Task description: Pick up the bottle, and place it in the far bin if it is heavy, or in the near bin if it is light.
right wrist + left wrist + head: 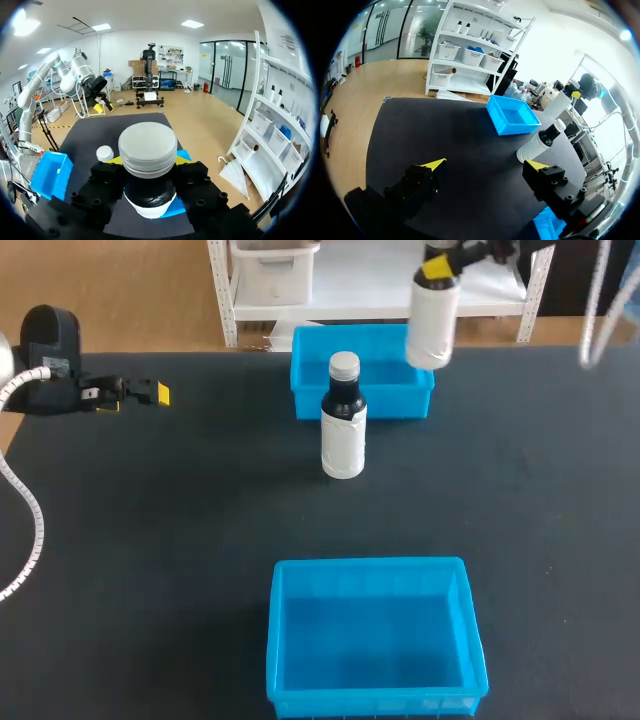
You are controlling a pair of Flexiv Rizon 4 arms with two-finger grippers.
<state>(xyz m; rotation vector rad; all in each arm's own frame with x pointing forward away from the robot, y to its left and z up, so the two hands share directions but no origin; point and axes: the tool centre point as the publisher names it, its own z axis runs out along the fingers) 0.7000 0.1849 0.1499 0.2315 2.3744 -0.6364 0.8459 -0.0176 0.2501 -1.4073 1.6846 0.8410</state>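
Right jaws grip white bottle (433, 325) by its neck, aloft over far bin (400, 402) corner, near bin (370, 564) well apart; left jaws spread wide above surface (200, 520), second bottle (343, 435) upright ahead of them.

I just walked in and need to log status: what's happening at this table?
The right end effector holds one bottle in the air near the far bin. A second bottle stands upright on the table before that bin. The left end effector sits open off to the left, holding nothing. The near bin is empty.
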